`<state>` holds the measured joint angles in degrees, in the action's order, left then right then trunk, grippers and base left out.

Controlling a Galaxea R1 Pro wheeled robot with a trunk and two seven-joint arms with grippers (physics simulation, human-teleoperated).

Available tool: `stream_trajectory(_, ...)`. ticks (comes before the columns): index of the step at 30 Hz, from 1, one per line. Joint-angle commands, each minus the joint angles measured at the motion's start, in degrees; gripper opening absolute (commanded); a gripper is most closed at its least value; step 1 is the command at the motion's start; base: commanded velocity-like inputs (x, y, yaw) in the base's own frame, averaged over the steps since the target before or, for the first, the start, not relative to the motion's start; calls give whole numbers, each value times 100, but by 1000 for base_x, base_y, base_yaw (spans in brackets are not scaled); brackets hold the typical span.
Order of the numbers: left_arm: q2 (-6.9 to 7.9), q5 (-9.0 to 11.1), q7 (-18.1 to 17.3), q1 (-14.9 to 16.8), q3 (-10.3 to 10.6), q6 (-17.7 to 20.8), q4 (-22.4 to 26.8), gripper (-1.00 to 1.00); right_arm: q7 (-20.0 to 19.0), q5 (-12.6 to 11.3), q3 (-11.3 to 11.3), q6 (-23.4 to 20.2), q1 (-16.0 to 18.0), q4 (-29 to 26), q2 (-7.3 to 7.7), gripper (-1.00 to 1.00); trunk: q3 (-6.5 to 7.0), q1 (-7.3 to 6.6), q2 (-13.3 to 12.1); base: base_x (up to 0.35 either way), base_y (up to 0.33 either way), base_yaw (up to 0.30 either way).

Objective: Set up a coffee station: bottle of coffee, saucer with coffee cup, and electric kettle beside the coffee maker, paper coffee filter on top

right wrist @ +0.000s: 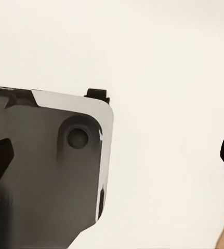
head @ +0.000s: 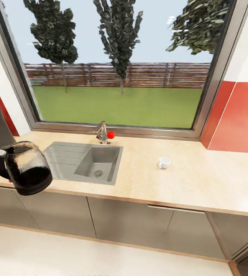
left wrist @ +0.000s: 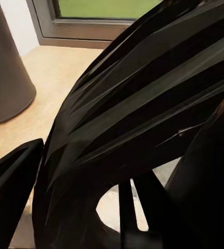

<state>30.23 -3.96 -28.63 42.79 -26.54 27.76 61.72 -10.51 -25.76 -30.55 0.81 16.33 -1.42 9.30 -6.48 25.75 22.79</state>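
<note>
The kettle (head: 27, 168) hangs above the counter's (head: 200, 180) left end, beside the sink (head: 86, 161); the left gripper holds it. Lower it level onto bare counter. The right gripper's (right wrist: 117, 155) fingers are apart, holding nothing.

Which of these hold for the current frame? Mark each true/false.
1. The rounded clear glass kettle with a dark lower half is at the head view's left edge, left of the steel sink. True.
2. The tiny white cup sits inside the sink. False: it stands on the light beige countertop, right of the sink.
3. The cup is on a saucer. False: it rests directly on the countertop.
4. The faucet behind the sink has a red knob. True.
5. The right gripper is shut on something. False: its fingertips stand wide apart with nothing between.
</note>
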Motion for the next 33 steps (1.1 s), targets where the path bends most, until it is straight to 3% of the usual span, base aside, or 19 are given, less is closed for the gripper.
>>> stream_trajectory(1,-2,-27,-43,10,-16,27,6,-100,-22,-60,-48,8,3,1,2,100,-12,3,13,0,0,275)
stream_trajectory(4,-1,-31,-38,10,-18,28,7,-100,-22,-60,-48,7,2,1,2,100,-12,3,13,0,0,271)
stream_trajectory(10,-194,-20,116,-199,-202,-144,-202,-100,-39,-65,-52,31,-133,-85,-192,100,-13,4,13,0,0,0)
stream_trajectory(16,-111,107,-99,-404,6,95,-38,-100,-48,-60,-23,25,61,-45,-386,100,-13,4,13,0,0,0)
stream_trajectory(21,-106,109,-300,-576,21,296,-21,-100,-48,-60,-22,26,72,-39,-533,100,-13,4,13,0,0,0)
stream_trajectory(25,-98,84,-373,-678,40,352,12,-100,-48,-60,-22,27,72,-35,-534,100,-13,4,13,0,0,0)
stream_trajectory(33,-67,41,-301,-505,31,552,152,-100,-47,-60,-22,27,72,-34,-534,100,-13,4,13,0,0,0)
